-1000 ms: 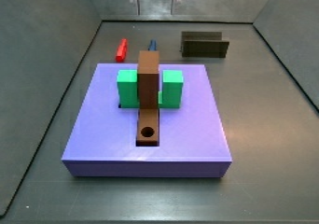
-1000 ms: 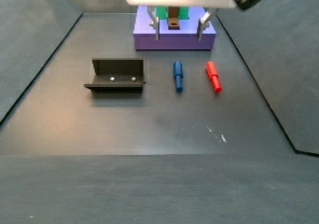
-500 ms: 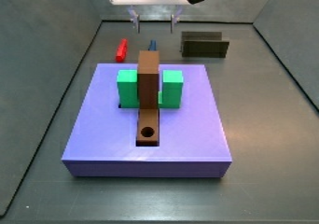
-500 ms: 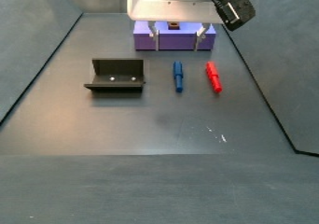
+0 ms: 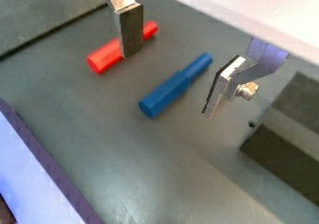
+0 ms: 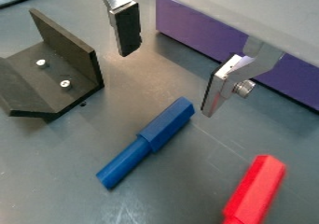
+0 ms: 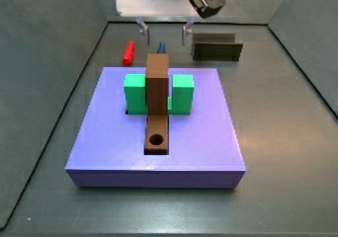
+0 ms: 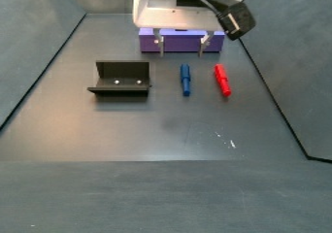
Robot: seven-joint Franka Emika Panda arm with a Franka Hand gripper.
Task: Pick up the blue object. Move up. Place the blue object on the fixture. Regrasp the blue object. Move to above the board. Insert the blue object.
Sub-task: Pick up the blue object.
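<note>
The blue object [image 8: 185, 78] is a short peg lying flat on the dark floor, beside a red peg [image 8: 222, 79]. In a side view only its tip [image 7: 161, 46] shows behind the board [image 7: 158, 98]. My gripper [image 8: 182, 46] hangs open a little above the floor, over the blue object's far end and apart from it. In both wrist views the silver fingers [image 5: 129, 27] [image 6: 125, 32] stand wide apart, and the blue object [image 5: 174, 85] [image 6: 147, 156] lies below them untouched. The fixture [image 8: 119, 79] [image 7: 216, 47] stands to one side of the pegs, with nothing on it.
The brown board runs through a green block [image 7: 137, 93] on a purple platform [image 7: 158, 142], its round hole near the front end. The red peg [image 5: 122, 46] [image 6: 256, 190] lies parallel to the blue object. Grey walls [image 8: 52, 52] ring the floor.
The gripper has come down from above the scene toward the floor, still open, and now hangs lower over the pegs. The pegs, fixture and board have not moved.
</note>
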